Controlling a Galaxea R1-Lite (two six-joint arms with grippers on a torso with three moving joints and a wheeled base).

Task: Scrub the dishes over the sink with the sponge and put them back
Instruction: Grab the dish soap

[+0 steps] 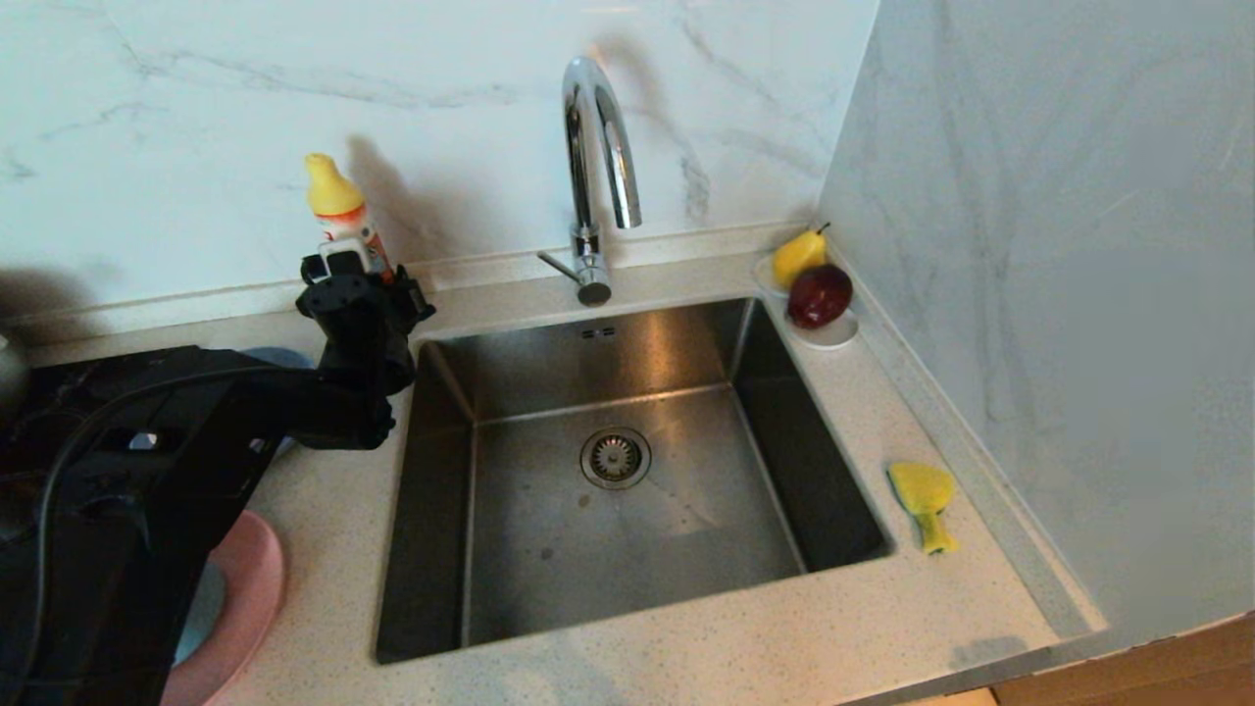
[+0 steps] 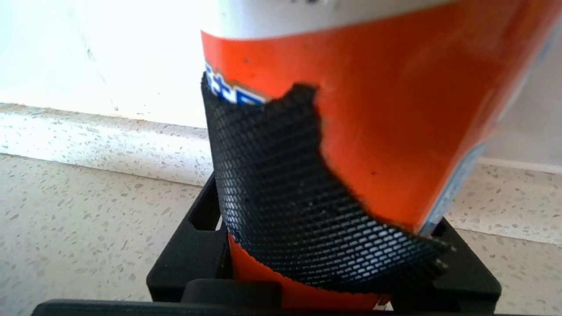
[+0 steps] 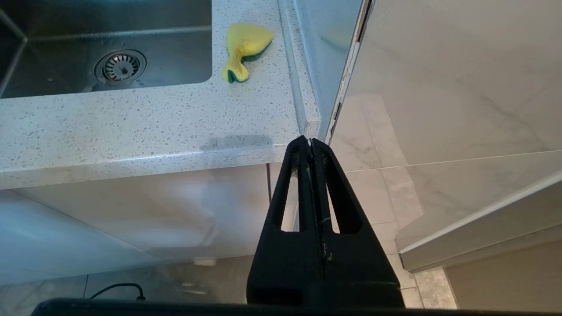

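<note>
Currently the left claw (image 1: pixel 345 263), at left of centre in the head view, closes around an orange detergent bottle (image 2: pixel 395 109) on the worktop (image 1: pixel 686 628); its meshed pad (image 2: pixel 281 197) touches the label, though a firm grip is uncertain. Scrubbing looks not yet begun. Sponge (image 1: pixel 924 500) lies lower right, beside the sink (image 1: pixel 549 549). A pink plate (image 1: pixel 250 588) sits lower left. Right claw (image 3: pixel 311 142) hangs pinched together, empty.
</note>
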